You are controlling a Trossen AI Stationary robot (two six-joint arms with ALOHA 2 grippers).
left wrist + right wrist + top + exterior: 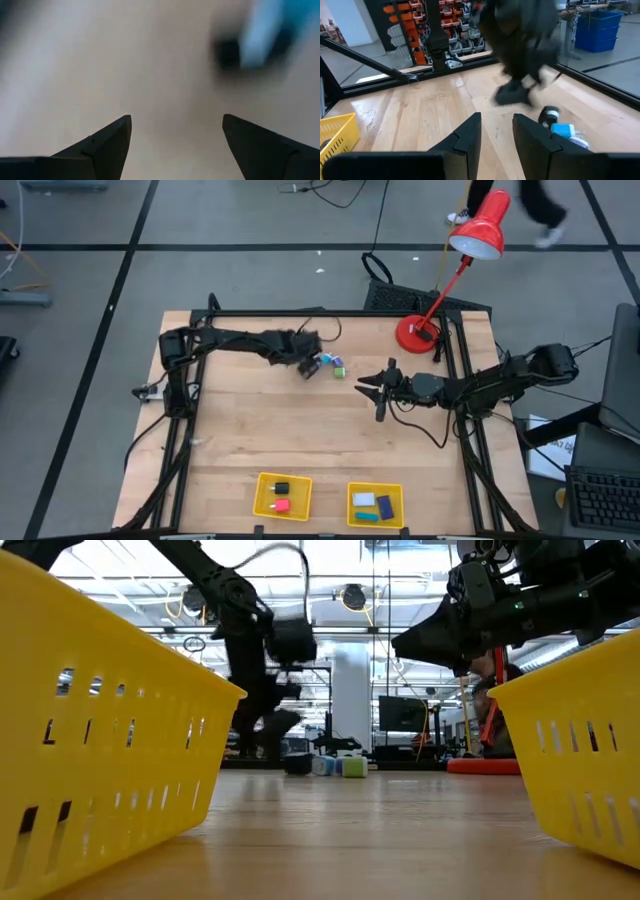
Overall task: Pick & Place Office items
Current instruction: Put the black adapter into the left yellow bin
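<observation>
A small cluster of office items (331, 364) lies on the table's far middle: a black one (297, 764), a light blue one (322, 766) and a green one (353, 767). My left gripper (308, 370) hovers low just left of them, open. Its wrist view shows open fingers (176, 125) close over bare wood, with a black and light blue item (250, 45) just ahead. My right gripper (372, 392) hangs in the air right of the cluster, open by a narrow gap (497, 122), pointing at the items (562, 130). Neither gripper holds anything.
Two yellow trays sit at the near edge. The left tray (262, 498) holds a black and a pink-red item, the right tray (352, 510) white, blue and teal ones. A red desk lamp (418, 332) stands at the far right corner. Bare wood lies between cluster and trays.
</observation>
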